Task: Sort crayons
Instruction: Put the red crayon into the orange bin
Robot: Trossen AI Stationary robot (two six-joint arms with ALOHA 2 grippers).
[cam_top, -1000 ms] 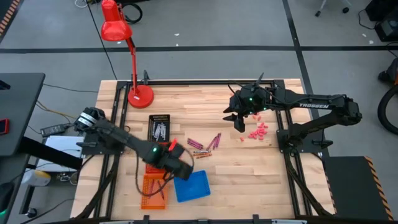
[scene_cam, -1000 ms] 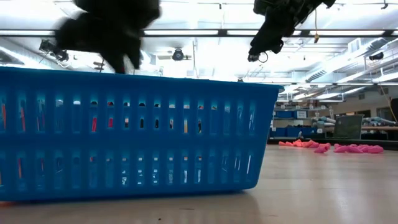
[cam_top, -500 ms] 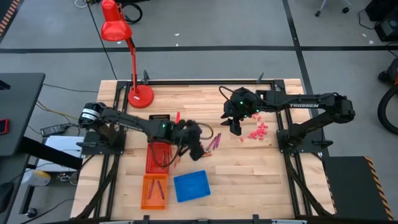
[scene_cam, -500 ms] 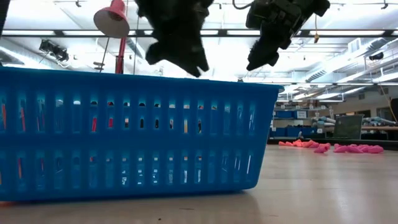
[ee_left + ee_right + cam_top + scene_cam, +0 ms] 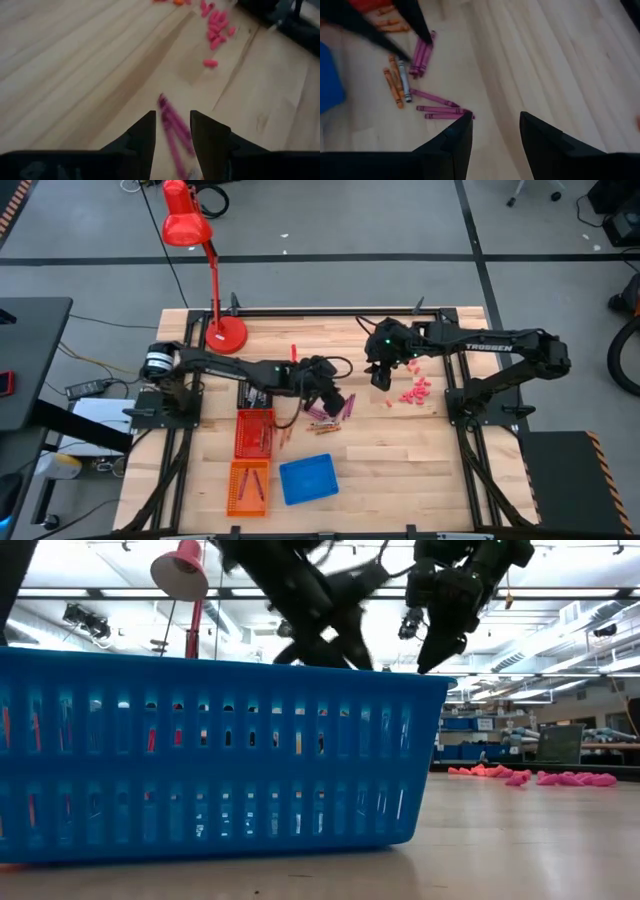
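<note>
Crayons (image 5: 331, 414) lie loose mid-table, left gripper (image 5: 336, 400) over them with fingers parted and empty, right gripper (image 5: 380, 380) hovering nearby beside pink bits (image 5: 414, 392), likewise parted, empty.

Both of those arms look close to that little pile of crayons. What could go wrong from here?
The left gripper hangs open over the loose crayons, which lie packed side by side; it might pinch two or scatter them. The right gripper waits open just beyond the same pile, so the arms could bump. The pink bits nearby might get swept around too.
</note>
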